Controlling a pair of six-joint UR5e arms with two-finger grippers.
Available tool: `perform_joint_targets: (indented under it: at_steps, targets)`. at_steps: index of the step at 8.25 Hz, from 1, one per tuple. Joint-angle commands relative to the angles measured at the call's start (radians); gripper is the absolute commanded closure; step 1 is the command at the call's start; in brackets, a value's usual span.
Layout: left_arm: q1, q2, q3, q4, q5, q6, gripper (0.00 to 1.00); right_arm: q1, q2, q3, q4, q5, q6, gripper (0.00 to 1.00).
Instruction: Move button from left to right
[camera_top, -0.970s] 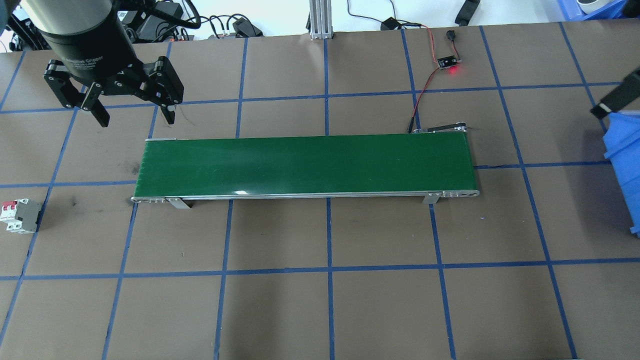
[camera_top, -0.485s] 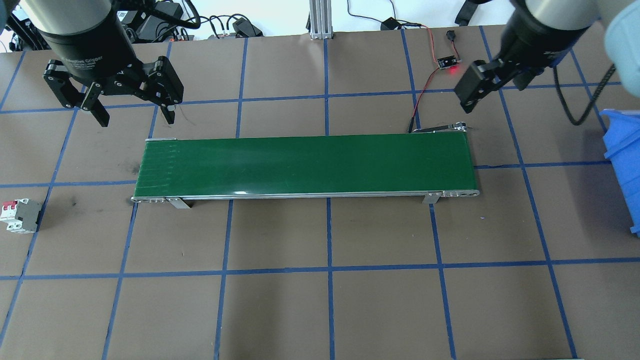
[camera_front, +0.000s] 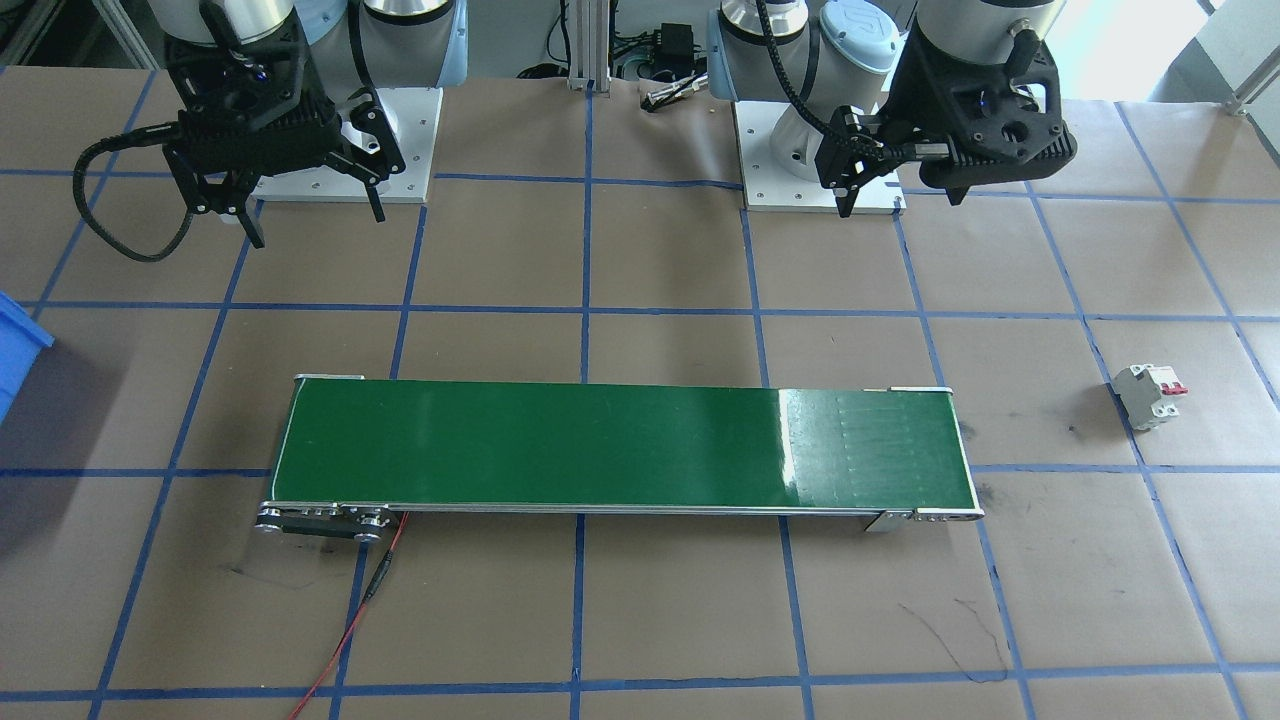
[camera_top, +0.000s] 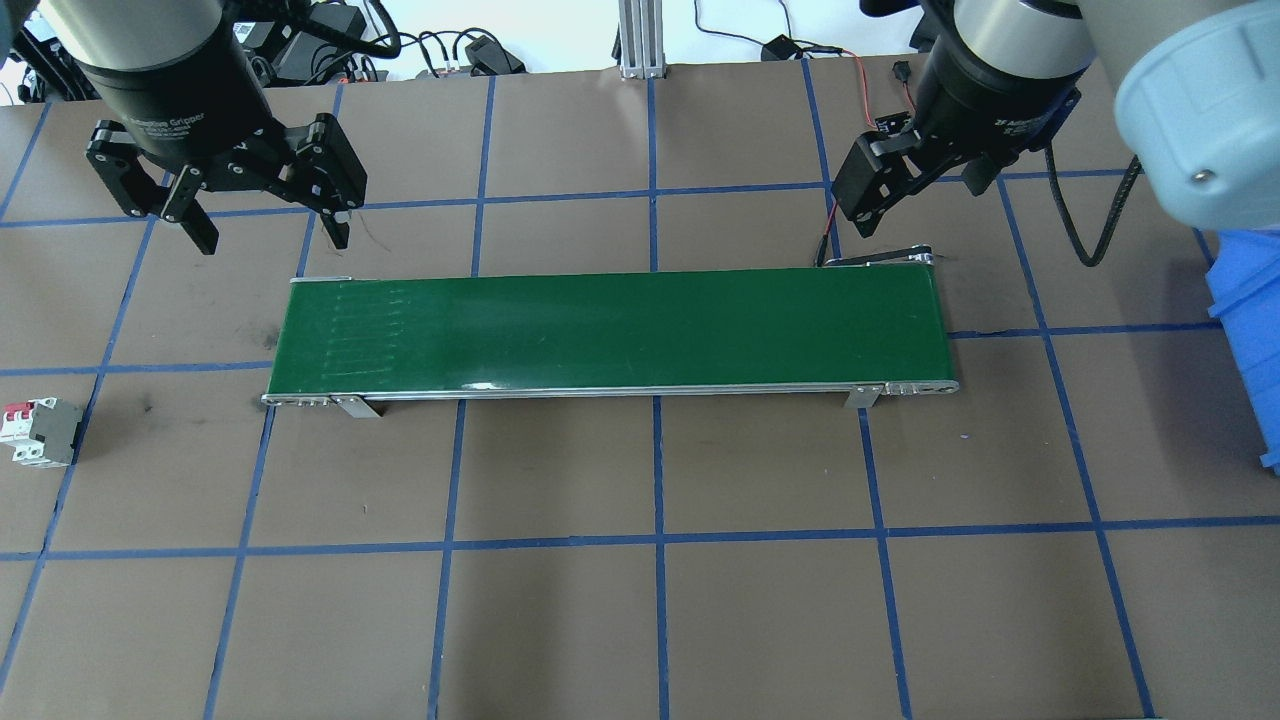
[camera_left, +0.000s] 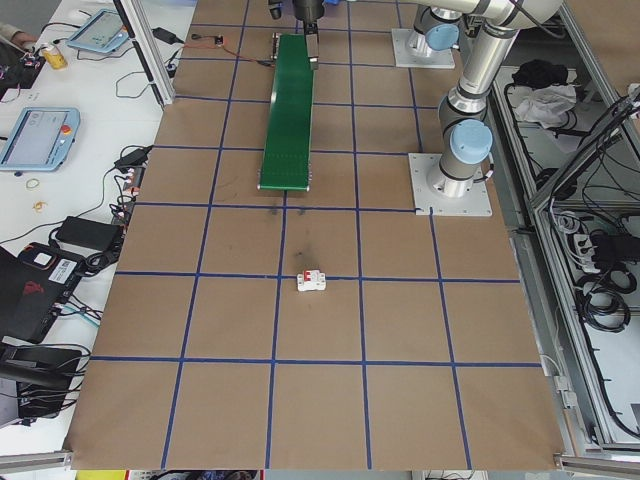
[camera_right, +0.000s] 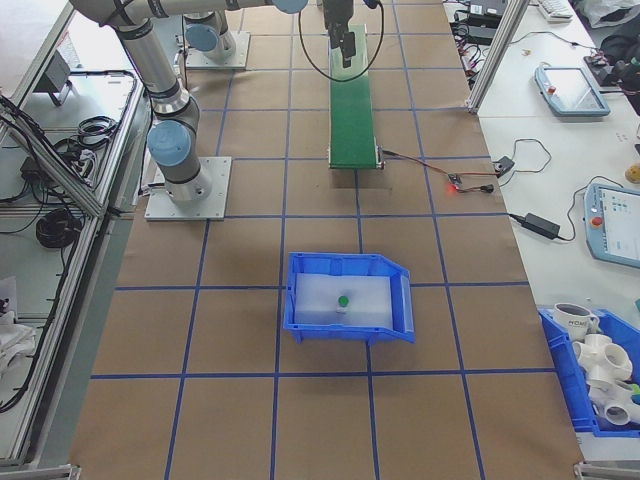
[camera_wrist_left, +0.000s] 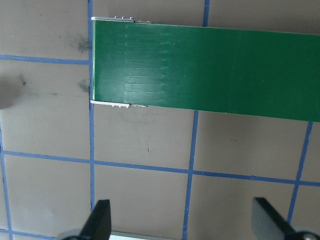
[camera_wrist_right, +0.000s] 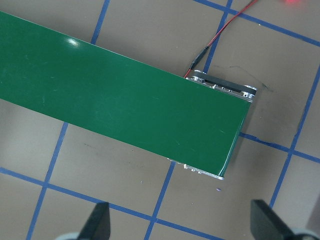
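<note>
While one button (camera_right: 343, 299) is seen in one blue bin (camera_right: 300, 325), two wide-open grippers, left (camera_top: 262, 222) and right (camera_front: 300, 205), are held above one belt (camera_top: 610, 330), the right newly swung inward.

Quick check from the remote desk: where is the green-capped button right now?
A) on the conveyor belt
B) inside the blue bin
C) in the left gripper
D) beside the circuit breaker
B: in the exterior right view the button sits on the floor of the blue bin, while the conveyor belt is bare and both grippers hang open.
</note>
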Motion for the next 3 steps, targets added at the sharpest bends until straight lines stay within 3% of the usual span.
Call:
perform_joint_targets:
  at_steps: [1, 3]
  targets:
    - [0.000, 0.000, 0.000, 0.000, 0.000, 0.000, 0.00, 0.002, 0.000, -0.001, 0.003, -0.034, 0.005, 0.00]
    - [0.000, 0.000, 0.000, 0.000, 0.000, 0.000, 0.00, 0.002, 0.000, -0.001, 0.004, -0.039, 0.005, 0.00]
